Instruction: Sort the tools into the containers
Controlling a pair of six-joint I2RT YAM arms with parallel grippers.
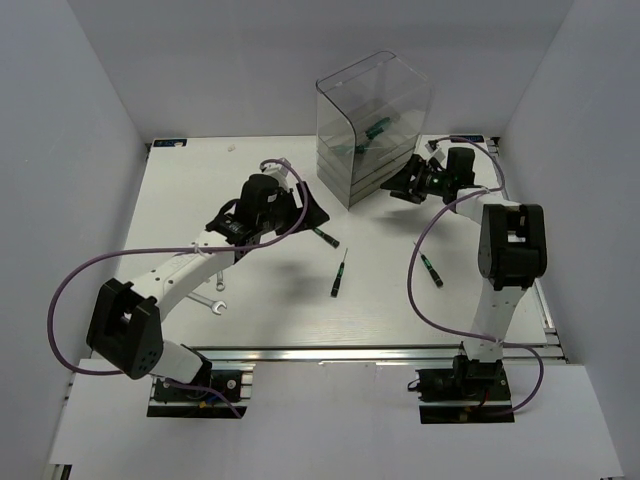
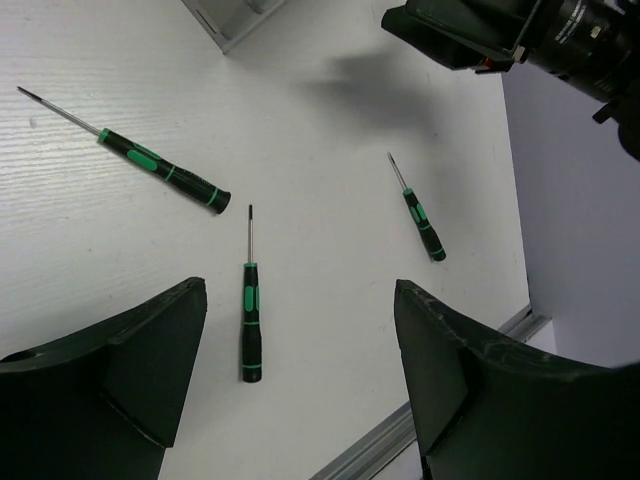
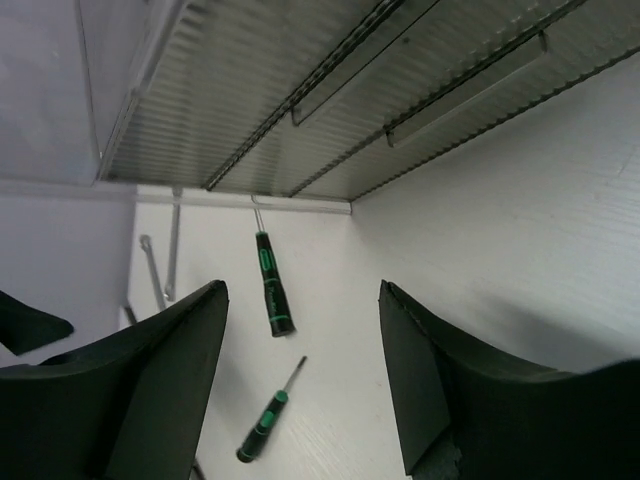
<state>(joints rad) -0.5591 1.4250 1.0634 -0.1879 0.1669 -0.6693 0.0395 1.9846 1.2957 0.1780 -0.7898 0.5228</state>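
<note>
The smoky-grey drawer unit (image 1: 372, 125) stands at the back, with two green-handled screwdrivers (image 1: 375, 129) inside. Three screwdrivers lie on the table: one (image 1: 325, 237) by my left gripper, one (image 1: 339, 272) in the middle, one (image 1: 431, 269) at the right. The left wrist view shows all three: left (image 2: 160, 170), middle (image 2: 250, 315), right (image 2: 420, 222). A silver wrench (image 1: 207, 300) lies beside the left arm. My left gripper (image 1: 303, 212) (image 2: 300, 300) is open and empty above the table. My right gripper (image 1: 404, 186) (image 3: 300, 295) is open and empty beside the unit's drawers (image 3: 350, 90).
The right wrist view shows two screwdrivers (image 3: 271, 287) (image 3: 262, 425) and two slim silver wrenches (image 3: 160, 262) on the table beyond. White walls enclose the table on three sides. An aluminium rail (image 1: 400, 352) runs along the near edge. Purple cables loop from both arms.
</note>
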